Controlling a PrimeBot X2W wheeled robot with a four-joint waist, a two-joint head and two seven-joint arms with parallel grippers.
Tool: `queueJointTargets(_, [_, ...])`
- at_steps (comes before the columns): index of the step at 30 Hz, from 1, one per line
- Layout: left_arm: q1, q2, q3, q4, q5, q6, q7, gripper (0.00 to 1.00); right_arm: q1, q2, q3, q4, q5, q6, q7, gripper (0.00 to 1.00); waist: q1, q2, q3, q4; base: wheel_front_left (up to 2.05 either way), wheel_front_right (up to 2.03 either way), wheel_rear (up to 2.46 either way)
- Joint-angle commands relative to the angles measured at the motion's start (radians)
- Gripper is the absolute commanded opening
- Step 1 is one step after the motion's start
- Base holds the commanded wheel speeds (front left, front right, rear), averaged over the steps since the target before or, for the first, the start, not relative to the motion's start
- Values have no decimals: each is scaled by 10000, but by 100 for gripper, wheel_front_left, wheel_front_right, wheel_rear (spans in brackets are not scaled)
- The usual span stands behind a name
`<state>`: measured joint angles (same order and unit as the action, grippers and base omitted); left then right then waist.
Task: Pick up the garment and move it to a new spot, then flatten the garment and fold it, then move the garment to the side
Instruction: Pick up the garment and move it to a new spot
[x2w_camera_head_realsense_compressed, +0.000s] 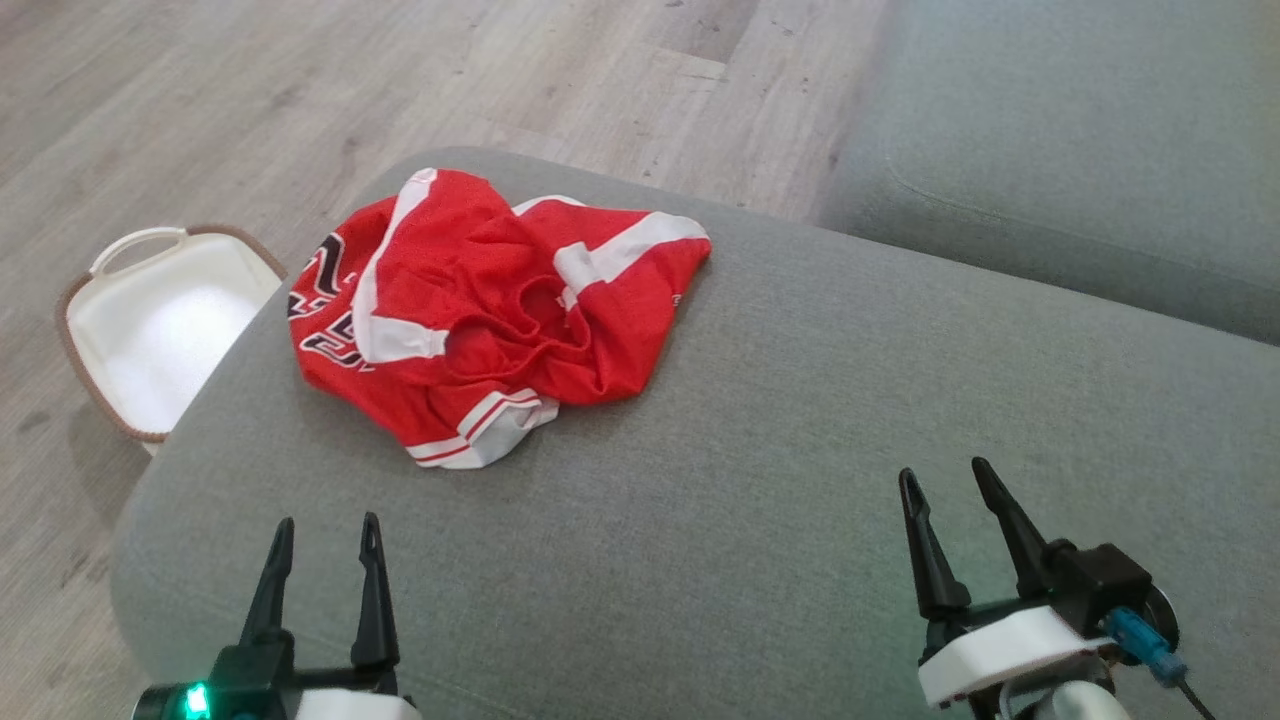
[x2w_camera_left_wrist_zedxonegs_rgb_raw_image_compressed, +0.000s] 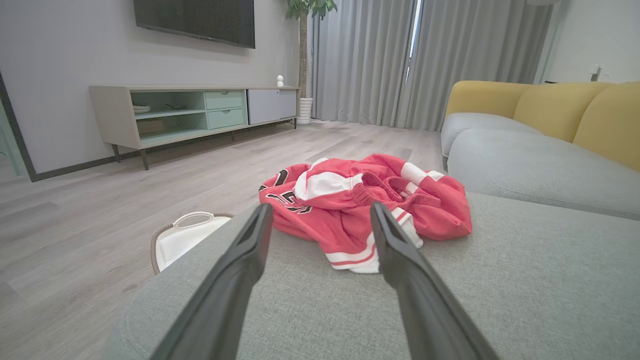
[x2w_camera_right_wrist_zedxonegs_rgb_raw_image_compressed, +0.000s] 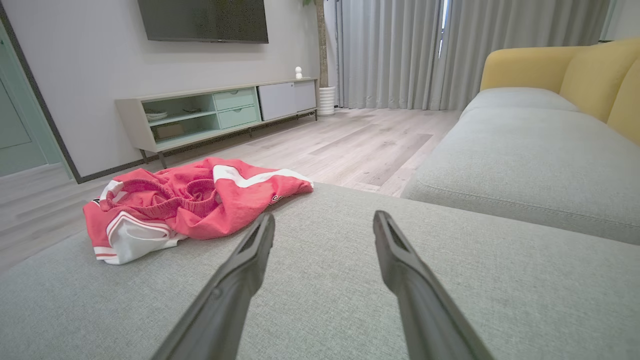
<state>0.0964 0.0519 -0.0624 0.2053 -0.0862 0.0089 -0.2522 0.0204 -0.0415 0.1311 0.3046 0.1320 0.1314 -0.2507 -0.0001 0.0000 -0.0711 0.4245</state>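
A crumpled red garment (x2w_camera_head_realsense_compressed: 480, 310) with white stripes and dark lettering lies bunched near the far left corner of a grey ottoman cushion (x2w_camera_head_realsense_compressed: 760, 450). My left gripper (x2w_camera_head_realsense_compressed: 328, 530) hovers open at the cushion's near left, well short of the garment (x2w_camera_left_wrist_zedxonegs_rgb_raw_image_compressed: 360, 205), with nothing between its fingers. At the near right my right gripper (x2w_camera_head_realsense_compressed: 945, 478) is open and empty too; in its wrist view the garment (x2w_camera_right_wrist_zedxonegs_rgb_raw_image_compressed: 190, 200) sits off to the left, and the gripper (x2w_camera_right_wrist_zedxonegs_rgb_raw_image_compressed: 322, 217) points at bare grey fabric.
A white basket (x2w_camera_head_realsense_compressed: 150, 320) with a brown rim stands on the wooden floor left of the cushion. A grey sofa seat (x2w_camera_head_realsense_compressed: 1080, 130) with yellow backrests (x2w_camera_left_wrist_zedxonegs_rgb_raw_image_compressed: 575, 107) lies to the right. A low TV cabinet (x2w_camera_left_wrist_zedxonegs_rgb_raw_image_compressed: 195, 110) stands against the far wall.
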Motion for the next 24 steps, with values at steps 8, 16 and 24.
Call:
queueJointTargets(8, [-342,11,542,-520,123,-56,-95,100,-156,-87,335,-240,59,-7,-111,100,1,0,-134,140,0,0,0])
queueJointTargets(16, [-1057,134,560,-798,229,-308,-95,100,-153,-87,277,-284,-285,-7,-111,100,1,0,288,-64,0,0,0])
queueJointTargets(24, [-4425,1228,-108,-530,310,-1179,677,100,-465,-87,-45,-461,-881,-7,-111,100,1,0,1626,-237,0,0,0])
